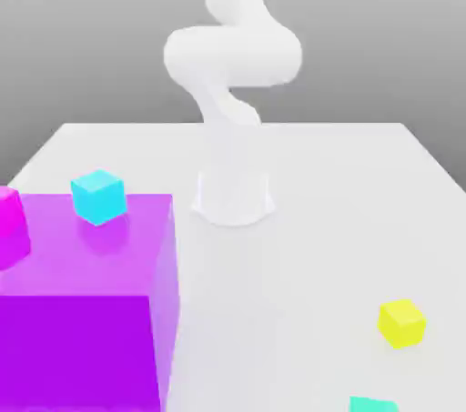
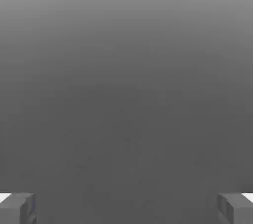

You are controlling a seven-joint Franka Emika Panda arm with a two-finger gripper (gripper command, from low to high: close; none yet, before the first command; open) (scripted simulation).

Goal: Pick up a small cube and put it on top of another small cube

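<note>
A small yellow cube (image 1: pixel 401 323) rests on the white table (image 1: pixel 328 246) toward the exterior view's right front. A cyan cube (image 1: pixel 98 195) sits on top of a large purple block (image 1: pixel 86 310) on the exterior view's left. A teal cube (image 1: pixel 371 404) peeks in at the front edge, partly cut off. A magenta cube (image 1: pixel 11 226) lies on the purple block's far left side. In the hand view, my gripper (image 2: pixel 126 208) is open, its two grey fingertips (image 2: pixel 20 208) far apart with only grey background between them.
The white arm's base (image 1: pixel 233 194) stands mid-table, and its bent links (image 1: pixel 235 51) rise above it. The large purple block takes up the front left of the exterior view and stands well above the table surface.
</note>
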